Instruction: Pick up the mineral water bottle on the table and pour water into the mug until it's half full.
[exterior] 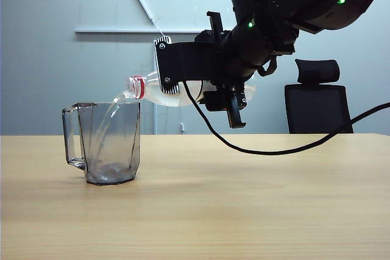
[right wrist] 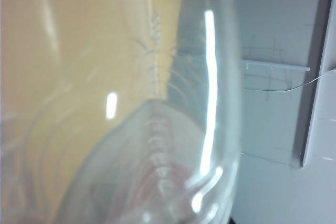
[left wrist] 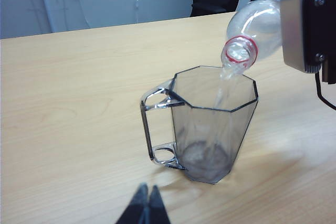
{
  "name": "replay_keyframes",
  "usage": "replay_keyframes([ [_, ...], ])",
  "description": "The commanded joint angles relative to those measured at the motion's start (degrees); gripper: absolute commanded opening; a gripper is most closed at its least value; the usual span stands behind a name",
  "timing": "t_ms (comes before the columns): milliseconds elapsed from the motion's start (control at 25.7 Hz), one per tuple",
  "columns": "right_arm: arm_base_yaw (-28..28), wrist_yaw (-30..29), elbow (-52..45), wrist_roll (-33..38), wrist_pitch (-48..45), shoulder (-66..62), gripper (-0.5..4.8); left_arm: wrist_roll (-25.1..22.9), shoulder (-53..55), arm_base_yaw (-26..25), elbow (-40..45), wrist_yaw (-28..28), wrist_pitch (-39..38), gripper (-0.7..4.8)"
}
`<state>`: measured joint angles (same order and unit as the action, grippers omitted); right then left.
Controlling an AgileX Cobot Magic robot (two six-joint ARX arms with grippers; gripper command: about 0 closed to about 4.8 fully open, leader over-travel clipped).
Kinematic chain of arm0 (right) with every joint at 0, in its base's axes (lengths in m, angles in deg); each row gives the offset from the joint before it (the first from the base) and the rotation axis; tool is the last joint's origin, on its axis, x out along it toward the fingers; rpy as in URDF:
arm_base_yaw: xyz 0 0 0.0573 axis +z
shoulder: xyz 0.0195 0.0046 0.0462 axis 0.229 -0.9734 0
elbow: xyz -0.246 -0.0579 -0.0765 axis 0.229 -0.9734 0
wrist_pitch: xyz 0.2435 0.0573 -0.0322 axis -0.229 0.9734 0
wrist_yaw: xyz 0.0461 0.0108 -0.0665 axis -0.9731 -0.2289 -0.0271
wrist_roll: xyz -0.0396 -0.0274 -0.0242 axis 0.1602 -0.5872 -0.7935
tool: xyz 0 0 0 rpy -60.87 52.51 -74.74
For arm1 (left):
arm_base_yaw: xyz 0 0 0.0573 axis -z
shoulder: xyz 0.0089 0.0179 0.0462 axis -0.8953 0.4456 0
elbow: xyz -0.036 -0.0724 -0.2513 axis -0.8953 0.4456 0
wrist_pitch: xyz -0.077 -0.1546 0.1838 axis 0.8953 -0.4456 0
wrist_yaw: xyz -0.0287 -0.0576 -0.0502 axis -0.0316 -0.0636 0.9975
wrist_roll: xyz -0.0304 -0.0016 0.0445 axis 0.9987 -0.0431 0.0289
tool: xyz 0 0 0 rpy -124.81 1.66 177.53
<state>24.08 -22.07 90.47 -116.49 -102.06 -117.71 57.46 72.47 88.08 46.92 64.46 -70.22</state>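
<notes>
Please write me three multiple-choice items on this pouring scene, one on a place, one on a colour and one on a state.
1. Where is the mouth of the mineral water bottle?
A. above the mug's rim
B. lying on the table
C. inside the mug's handle

2. What colour is the bottle's neck ring?
A. blue
B. red
C. green

3. What is the state of the left gripper?
A. shut on the mug
B. open wide
C. shut, holding nothing

Answers:
1. A: the right gripper holds the bottle tilted above the mug.
2. B: the ring shows red.
3. C: its fingertips meet, short of the mug, above the table.
</notes>
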Motion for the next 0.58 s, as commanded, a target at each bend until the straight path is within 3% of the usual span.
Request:
replay_keyframes([
  [39, 0.13, 0.17, 0.68, -0.63, -3.3, 0.68, 2.56, 0.17, 0.02, 0.09, -0.13, 0.22, 0.33, -0.02],
  [583, 0.11, 1.07, 0.68, -3.58, -6.27, 0.7, 2.56, 0.17, 0.02, 0.09, -0.13, 0.22, 0.33, -0.02],
])
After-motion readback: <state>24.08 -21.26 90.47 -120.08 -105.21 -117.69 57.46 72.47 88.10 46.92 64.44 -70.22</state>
